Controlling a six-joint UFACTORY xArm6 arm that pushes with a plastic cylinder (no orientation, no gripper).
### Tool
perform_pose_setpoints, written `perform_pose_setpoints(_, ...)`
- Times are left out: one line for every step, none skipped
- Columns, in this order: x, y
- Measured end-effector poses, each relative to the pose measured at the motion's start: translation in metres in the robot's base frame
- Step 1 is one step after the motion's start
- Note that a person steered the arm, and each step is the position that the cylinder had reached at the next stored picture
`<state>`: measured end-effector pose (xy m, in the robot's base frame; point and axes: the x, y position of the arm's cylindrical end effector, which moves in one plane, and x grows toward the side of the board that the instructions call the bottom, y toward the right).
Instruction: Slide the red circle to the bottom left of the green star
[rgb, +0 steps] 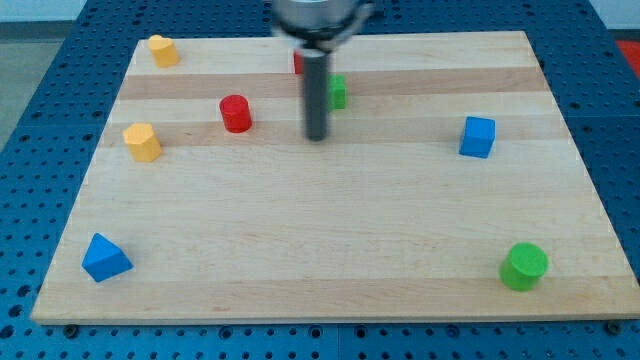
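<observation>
The red circle (236, 113) stands on the wooden board (330, 250) in the upper left part. The green star (337, 92) is to its right, partly hidden behind the dark rod. My tip (317, 137) rests on the board just below and left of the green star, well to the right of the red circle and not touching it. A second red block (298, 63) shows only as a sliver behind the rod, above the tip.
A yellow block (163, 50) sits at the top left and another yellow block (143, 142) at the left. A blue triangle (105, 258) is at the bottom left, a blue cube (478, 136) at the right, a green cylinder (524, 266) at the bottom right.
</observation>
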<state>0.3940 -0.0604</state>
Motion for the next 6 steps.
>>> perform_pose_setpoints(0.000, -0.086)
perform_pose_setpoints(-0.009, -0.131)
perform_pose_setpoints(-0.035, -0.140)
perform_pose_setpoints(-0.044, -0.120)
perform_pose_setpoints(-0.040, -0.069)
perform_pose_setpoints(-0.010, -0.017)
